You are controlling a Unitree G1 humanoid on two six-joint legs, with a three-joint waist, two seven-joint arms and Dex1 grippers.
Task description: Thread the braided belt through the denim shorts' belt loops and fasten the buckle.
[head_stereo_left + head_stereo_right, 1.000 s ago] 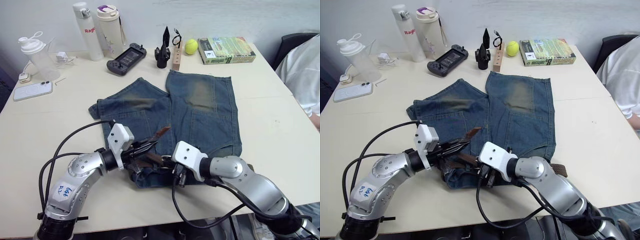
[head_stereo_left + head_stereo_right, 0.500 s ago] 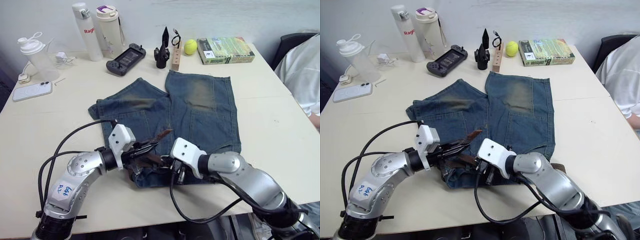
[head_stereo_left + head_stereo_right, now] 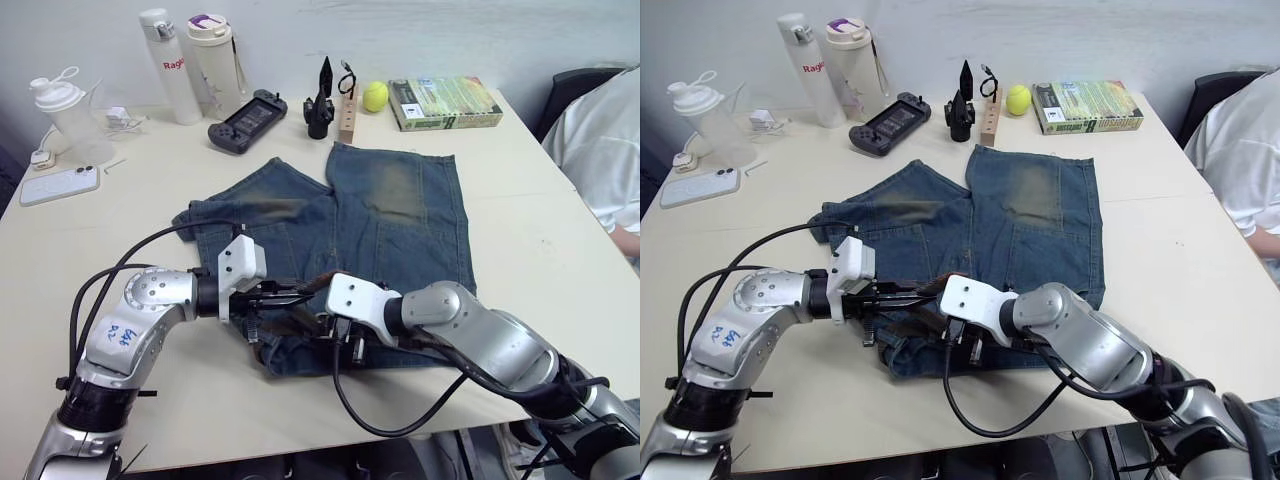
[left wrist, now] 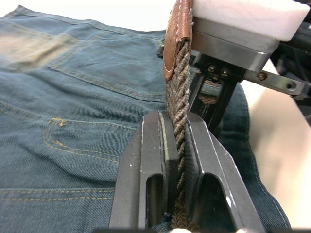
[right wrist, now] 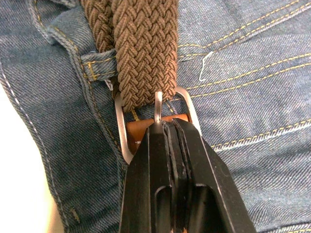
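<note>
The left pincer (image 4: 174,145) is clamped on the braided belt (image 4: 179,104) just behind its tan tip, above the denim shorts (image 3: 400,215) on the table (image 3: 560,240). Just beside it, the right pincer (image 5: 165,133) pinches the prong of the buckle (image 5: 121,131) at the waistband, beside a belt loop (image 5: 97,65). Fastening well likely means holding the belt taut while the prong seats in the weave.

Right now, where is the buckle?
The buckle lies on the denim shorts' waistband at the near table edge, between the two grippers, with the right gripper shut on its prong.
</note>
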